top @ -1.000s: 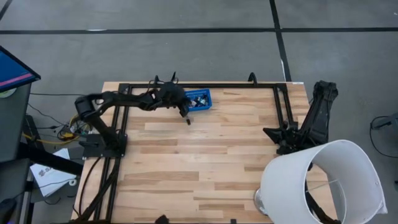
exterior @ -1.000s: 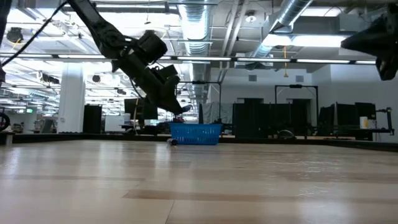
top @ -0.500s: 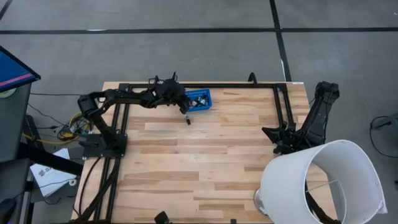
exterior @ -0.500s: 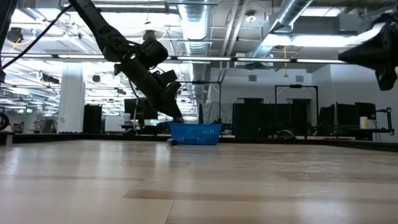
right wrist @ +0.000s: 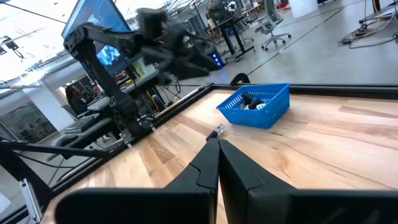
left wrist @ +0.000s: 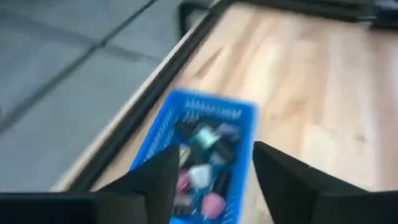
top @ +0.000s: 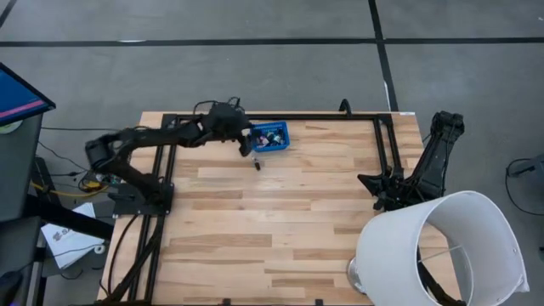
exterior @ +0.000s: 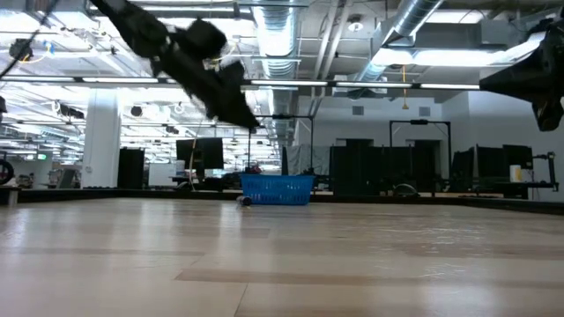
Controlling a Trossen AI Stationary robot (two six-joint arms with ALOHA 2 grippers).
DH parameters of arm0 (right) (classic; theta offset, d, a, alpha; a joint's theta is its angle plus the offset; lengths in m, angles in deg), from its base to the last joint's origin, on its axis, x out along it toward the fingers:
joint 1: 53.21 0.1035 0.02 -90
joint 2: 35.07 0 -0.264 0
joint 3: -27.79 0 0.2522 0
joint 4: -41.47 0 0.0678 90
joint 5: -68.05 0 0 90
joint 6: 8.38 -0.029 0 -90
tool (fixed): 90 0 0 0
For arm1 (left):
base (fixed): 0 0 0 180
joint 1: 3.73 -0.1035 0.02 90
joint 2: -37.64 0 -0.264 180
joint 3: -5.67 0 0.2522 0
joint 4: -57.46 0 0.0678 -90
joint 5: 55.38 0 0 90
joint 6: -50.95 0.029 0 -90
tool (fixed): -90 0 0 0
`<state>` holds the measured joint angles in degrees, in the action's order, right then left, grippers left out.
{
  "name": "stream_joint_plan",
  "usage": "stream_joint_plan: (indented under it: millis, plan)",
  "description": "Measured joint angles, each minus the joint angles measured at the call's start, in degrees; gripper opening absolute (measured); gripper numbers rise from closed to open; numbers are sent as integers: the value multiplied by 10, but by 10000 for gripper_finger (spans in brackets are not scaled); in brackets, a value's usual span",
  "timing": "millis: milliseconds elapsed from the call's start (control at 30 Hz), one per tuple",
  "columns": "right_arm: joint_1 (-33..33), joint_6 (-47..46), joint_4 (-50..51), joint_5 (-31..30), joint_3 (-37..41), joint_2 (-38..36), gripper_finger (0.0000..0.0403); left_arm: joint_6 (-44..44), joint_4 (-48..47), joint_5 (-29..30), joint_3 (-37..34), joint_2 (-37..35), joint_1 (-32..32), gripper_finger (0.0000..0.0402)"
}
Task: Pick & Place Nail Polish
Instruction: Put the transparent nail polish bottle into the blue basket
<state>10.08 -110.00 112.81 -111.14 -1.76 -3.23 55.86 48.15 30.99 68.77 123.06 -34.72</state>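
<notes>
The blue mesh basket (top: 278, 127) stands at the table's far edge, left of centre, with several nail polish bottles (left wrist: 202, 177) lying inside it. One more bottle (top: 257, 164) lies on the wood just in front of the basket. My left gripper (left wrist: 214, 177) is open with nothing between its fingers. It hangs above and just left of the basket (exterior: 278, 189), pointing slantwise down at it. My right gripper (right wrist: 217, 146) is shut and waits at the table's right side (top: 374, 181), pointing level toward the basket (right wrist: 255, 106).
A large white lampshade (top: 438, 246) covers the near right corner. Black frame rails (top: 323, 117) run along the far edge and both sides. The middle and near left of the wooden tabletop (top: 272, 221) are bare.
My left gripper has risen well clear of the basket. The small pink thing that showed at its fingertips just above the basket is no longer there. My right arm has sunk slightly.
</notes>
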Motion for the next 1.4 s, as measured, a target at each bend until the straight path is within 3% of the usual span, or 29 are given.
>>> stream_joint_plan:
  millis: [200,433,733,867,1400]
  plan:
    - [0,0,2,7,0,0,0,171,-70,-45,0,-77,72,250]
    - [0,0,2,8,0,0,0,286,-124,-43,-1,-3,140,242]
    - [0,-1,2,9,0,0,0,329,-125,-31,9,125,153,239]
    - [0,-21,1,9,0,0,0,357,-126,8,19,139,151,239]
    - [0,-24,2,9,0,0,0,382,-139,13,25,176,128,239]
